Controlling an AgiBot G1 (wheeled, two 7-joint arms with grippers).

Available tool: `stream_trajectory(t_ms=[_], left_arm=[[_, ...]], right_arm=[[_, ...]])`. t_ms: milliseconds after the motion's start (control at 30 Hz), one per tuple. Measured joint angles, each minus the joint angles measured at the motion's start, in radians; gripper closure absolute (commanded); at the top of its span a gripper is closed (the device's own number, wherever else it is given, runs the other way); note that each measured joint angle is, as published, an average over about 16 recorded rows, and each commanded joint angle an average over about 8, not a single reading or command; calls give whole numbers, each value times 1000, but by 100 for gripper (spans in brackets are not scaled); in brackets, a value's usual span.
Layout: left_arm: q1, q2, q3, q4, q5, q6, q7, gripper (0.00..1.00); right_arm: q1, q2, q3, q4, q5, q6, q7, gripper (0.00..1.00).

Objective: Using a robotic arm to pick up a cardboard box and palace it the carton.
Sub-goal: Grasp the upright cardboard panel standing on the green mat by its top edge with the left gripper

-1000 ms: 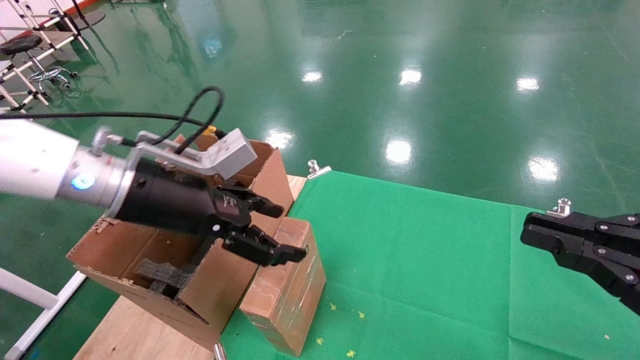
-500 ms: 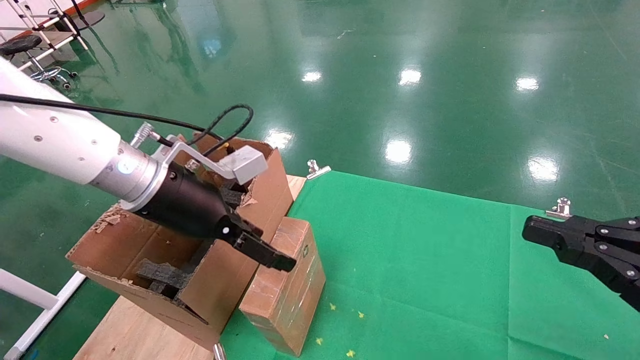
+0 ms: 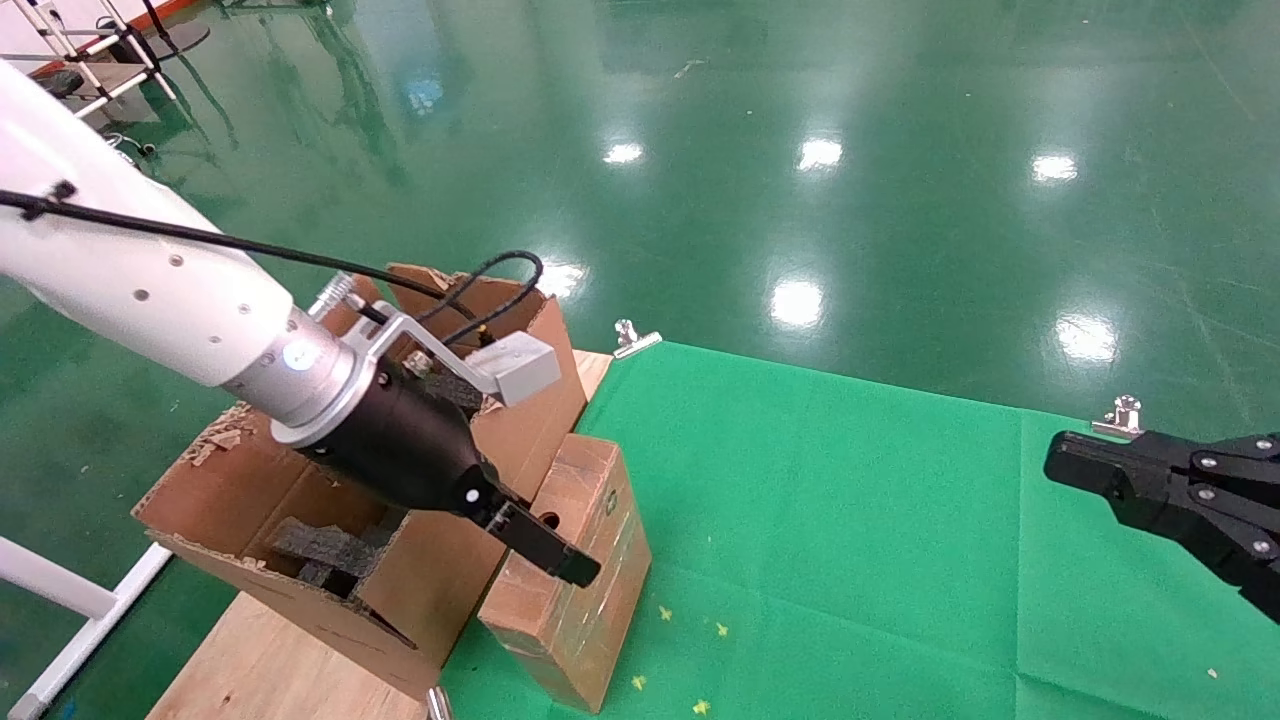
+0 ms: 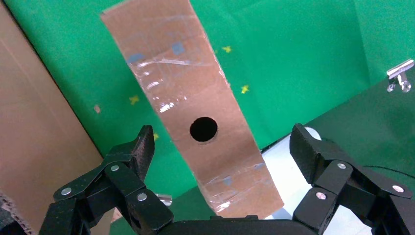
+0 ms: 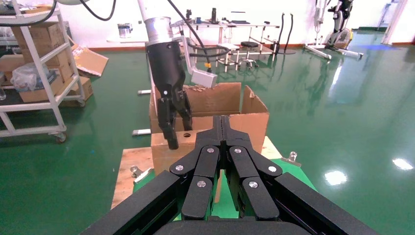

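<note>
The small reddish-brown taped cardboard box (image 3: 585, 580) stands on edge on the green cloth, beside the large open carton (image 3: 440, 570). Its top face with a round hole shows in the left wrist view (image 4: 166, 63). My left gripper (image 3: 545, 545) on the white arm is open just above that top face. In the left wrist view the left gripper (image 4: 222, 147) has one finger (image 4: 142, 149) on each side of the narrow face, clear of it. My right gripper (image 3: 1065, 468) is shut and empty, parked at the right over the cloth. Black foam (image 3: 320, 550) lies inside the carton.
The green cloth (image 3: 850, 520) is held by metal clips (image 3: 635, 338) (image 3: 1125, 412) on a wooden board (image 3: 260, 660). A white frame leg (image 3: 60, 600) stands at the left. The right wrist view shows a shelf rack (image 5: 34, 63) with boxes behind the carton (image 5: 210, 105).
My left arm has swung forward and down. Its gripper has turned and come from beside the carton wall to just over the small box's top. The right gripper has barely shifted.
</note>
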Motion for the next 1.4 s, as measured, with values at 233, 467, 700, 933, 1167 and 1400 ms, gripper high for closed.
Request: stream_trajectory(t_ms=[233, 467, 700, 933, 1167, 1400], left_arm=[[-9, 23, 42, -17, 19, -13, -41, 8], [-17, 37, 67, -32, 39, -28, -64, 95], [-21, 41, 74, -37, 48, -35, -67, 100], [-20, 40, 72, -36, 46, -34, -67, 100], [-18, 39, 69, -34, 43, -31, -67, 100], [-17, 38, 68, -33, 41, -29, -68, 100]], right_arm=[[0, 0, 0, 0, 0, 0, 0, 0], [0, 0, 0, 0, 0, 0, 0, 0], [0, 0, 0, 0, 0, 0, 0, 0], [0, 0, 0, 0, 0, 0, 0, 0], [0, 0, 0, 0, 0, 0, 0, 0], [0, 0, 0, 0, 0, 0, 0, 0]])
